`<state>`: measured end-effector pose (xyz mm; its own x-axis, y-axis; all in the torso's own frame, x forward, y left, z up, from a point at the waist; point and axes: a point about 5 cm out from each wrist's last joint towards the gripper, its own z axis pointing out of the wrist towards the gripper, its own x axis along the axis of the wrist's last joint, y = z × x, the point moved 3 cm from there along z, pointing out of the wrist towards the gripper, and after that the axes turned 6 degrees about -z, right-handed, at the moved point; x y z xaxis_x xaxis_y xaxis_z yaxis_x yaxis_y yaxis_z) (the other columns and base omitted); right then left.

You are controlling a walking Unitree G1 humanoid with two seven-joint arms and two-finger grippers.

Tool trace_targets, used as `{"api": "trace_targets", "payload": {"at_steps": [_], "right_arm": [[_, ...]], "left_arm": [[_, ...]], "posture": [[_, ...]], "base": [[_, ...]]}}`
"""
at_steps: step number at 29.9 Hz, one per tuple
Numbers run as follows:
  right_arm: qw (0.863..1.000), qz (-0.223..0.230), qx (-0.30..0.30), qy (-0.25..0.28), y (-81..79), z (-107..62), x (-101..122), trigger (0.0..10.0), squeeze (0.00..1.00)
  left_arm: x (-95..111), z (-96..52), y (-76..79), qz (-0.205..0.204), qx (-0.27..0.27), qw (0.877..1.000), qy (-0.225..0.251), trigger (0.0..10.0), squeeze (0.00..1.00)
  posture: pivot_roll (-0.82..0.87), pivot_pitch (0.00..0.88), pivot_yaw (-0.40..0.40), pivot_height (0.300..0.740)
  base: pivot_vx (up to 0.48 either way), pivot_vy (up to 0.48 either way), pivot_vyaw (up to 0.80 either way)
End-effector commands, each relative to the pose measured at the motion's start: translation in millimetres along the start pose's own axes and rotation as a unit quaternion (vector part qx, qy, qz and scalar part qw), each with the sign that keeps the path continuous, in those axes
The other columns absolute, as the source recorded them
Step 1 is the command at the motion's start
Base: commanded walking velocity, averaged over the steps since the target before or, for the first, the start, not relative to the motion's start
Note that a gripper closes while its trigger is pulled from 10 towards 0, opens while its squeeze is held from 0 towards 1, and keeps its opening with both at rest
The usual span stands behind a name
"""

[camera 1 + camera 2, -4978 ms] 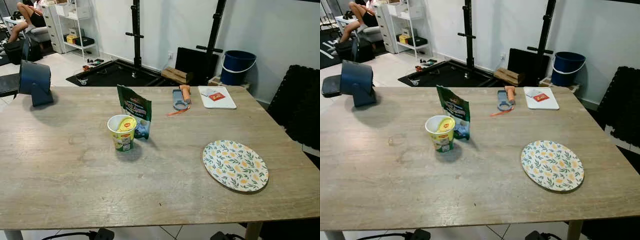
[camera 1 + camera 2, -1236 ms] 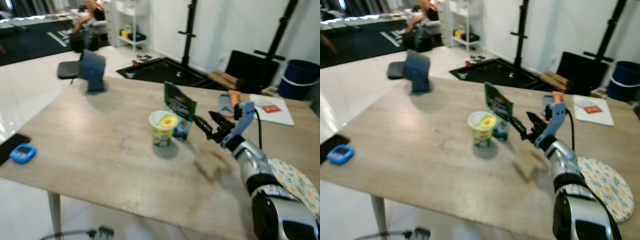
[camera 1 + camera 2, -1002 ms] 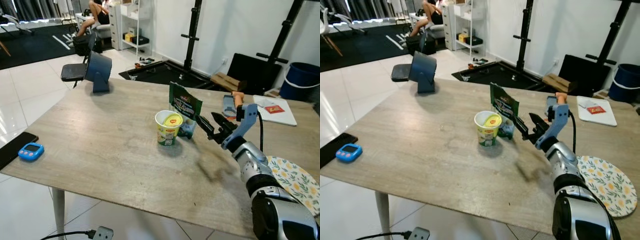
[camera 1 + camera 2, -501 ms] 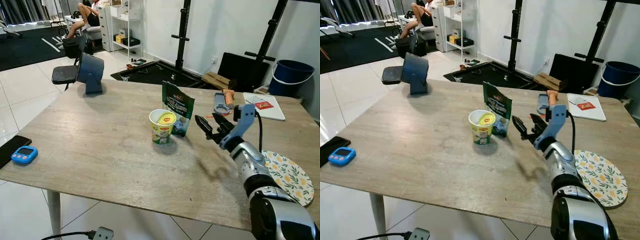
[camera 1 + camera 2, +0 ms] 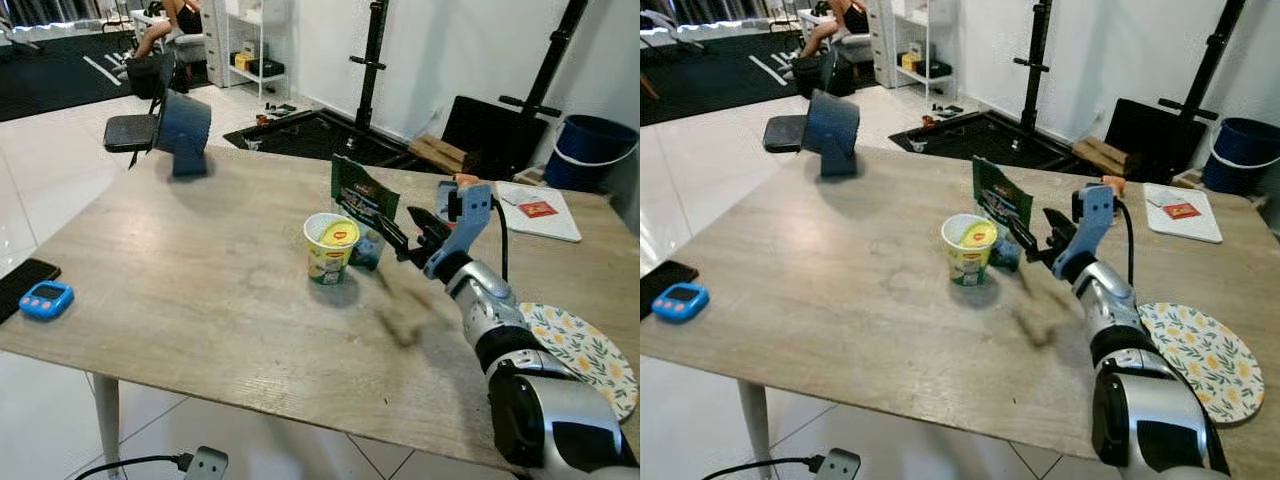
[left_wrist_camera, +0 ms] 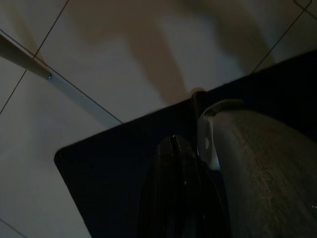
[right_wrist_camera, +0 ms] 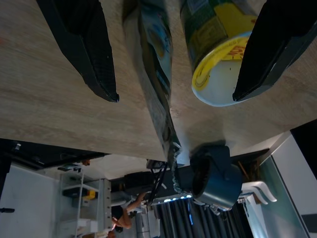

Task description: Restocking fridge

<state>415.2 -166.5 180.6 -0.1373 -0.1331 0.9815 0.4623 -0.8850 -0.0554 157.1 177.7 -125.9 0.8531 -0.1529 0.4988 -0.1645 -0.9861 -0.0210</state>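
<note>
Right gripper (image 5: 405, 238) hangs spread wide, released, just at three o'clock of the green snack pouch (image 5: 358, 207) and noodle cup (image 5: 330, 248) mid-table. Straddling both, it could topple the cup when closing.

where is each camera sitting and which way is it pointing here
Left eye view: head camera, looking forward and down at the pale wooden table; silver right arm reaching, right gripper open by the yellow-lidded noodle cup.
Right eye view: the stereo twin, same scene.
Left wrist view: on the hanging left arm, facing tiled floor; dark left gripper.
Right wrist view: along two black fingers, facing the cup and the green snack pouch.
Shared: cup and pouch appear in eye and right wrist views.
</note>
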Motion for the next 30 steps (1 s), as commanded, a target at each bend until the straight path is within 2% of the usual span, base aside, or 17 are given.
{"api": "trace_targets", "payload": {"at_steps": [1, 14, 17, 30], "right_arm": [[1.000, 0.003, -0.002, -0.009, -0.8, 1.2, -3, 10.0, 0.00], [1.000, 0.015, -0.019, -0.017, -8.6, 9.7, -6, 10.0, 0.00], [0.999, 0.022, -0.014, -0.019, -14.7, 13.6, -7, 10.0, 0.00], [0.999, 0.031, -0.020, -0.013, -23.2, 24.2, -2, 10.0, 0.00]], "left_arm": [[-64, -14.9, -0.3, 0.006, -0.001, 0.995, -0.103, 10.0, 0.00], [-81, -22.4, -3.0, 0.005, 0.002, 0.994, -0.111, 10.0, 0.00], [-86, -24.7, -6.0, 0.002, 0.006, 0.994, -0.113, 10.0, 0.00], [-92, -27.7, -4.4, -0.002, 0.006, 0.994, -0.113, 10.0, 0.00]], "posture": [[0.09, 0.117, -0.073, 0.740], [0.15, 0.179, -0.084, 0.740], [0.17, 0.197, -0.081, 0.740], [0.17, 0.212, -0.085, 0.740]], "base": [[0.000, 0.000, 0.00], [0.000, 0.000, 0.00], [0.000, 0.000, 0.00], [0.000, 0.000, 0.00]]}}
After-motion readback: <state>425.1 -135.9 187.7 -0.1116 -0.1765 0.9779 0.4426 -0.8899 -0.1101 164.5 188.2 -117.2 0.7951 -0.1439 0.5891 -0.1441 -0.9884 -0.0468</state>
